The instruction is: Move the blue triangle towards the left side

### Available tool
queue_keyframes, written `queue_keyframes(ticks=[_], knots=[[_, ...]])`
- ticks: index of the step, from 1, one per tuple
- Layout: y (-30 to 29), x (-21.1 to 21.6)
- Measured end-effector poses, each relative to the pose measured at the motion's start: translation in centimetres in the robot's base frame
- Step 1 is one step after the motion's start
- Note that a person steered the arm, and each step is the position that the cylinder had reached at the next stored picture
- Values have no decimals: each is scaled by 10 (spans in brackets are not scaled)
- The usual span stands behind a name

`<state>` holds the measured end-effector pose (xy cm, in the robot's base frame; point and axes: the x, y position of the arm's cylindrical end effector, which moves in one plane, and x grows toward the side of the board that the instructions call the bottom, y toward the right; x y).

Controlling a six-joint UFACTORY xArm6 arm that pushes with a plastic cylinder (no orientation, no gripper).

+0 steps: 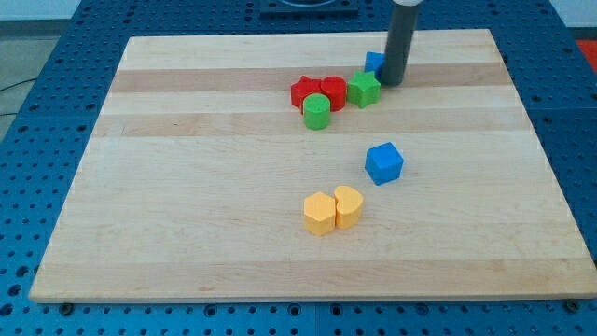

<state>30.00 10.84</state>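
Observation:
The blue triangle sits near the view's top, right of centre, partly hidden behind my rod. My tip rests on the board just right of it, touching or nearly touching it. A green star-shaped block lies just below-left of the triangle. Two red blocks sit side by side to the left of the green star. A green cylinder stands just below the red blocks.
A blue cube-like block lies near the board's centre right. Two yellow blocks sit together below it, towards the view's bottom. The wooden board lies on a blue perforated table.

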Motion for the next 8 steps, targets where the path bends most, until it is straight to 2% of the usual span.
queue_keyframes(ticks=[1,3,4,6,7,8], knots=[[-32,-19],[29,-26],[11,-43],[-147,-87],[-129,-87],[-39,-79]])
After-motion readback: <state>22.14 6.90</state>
